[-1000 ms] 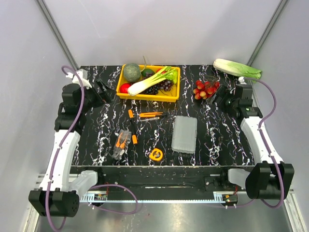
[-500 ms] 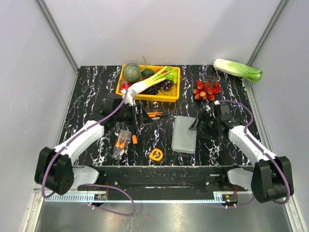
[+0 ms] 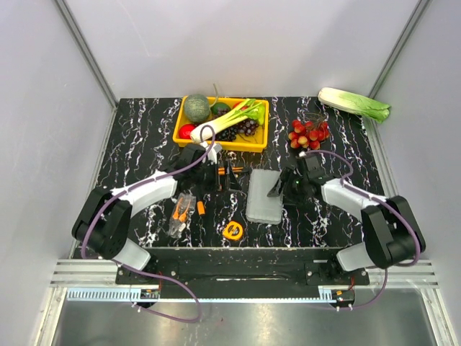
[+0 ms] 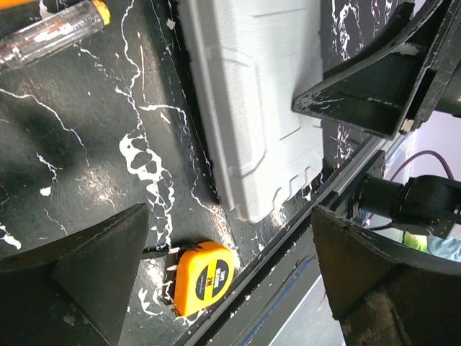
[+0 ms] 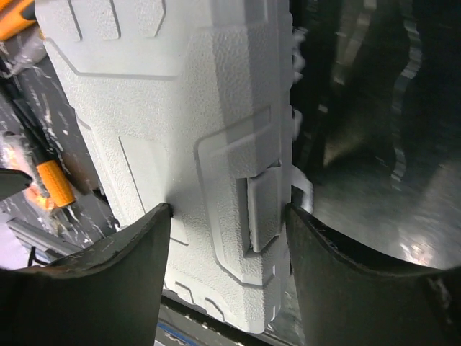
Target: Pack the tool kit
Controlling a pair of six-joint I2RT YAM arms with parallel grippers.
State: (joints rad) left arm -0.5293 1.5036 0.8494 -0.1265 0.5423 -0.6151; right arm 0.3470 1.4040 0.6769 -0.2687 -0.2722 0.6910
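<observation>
We logged: yellow tray [image 3: 238, 145] held vegetables [image 3: 196, 107]; tool kit case [image 3: 263, 197] lay shut, long axis near-to-far; left gripper [image 4: 229, 215] and right gripper [image 5: 227, 210] gaped.

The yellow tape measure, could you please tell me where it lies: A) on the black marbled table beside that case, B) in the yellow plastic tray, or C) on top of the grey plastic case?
A: the yellow tape measure lies on the black marbled table near its front edge, beside the closed grey plastic case and apart from it.
</observation>
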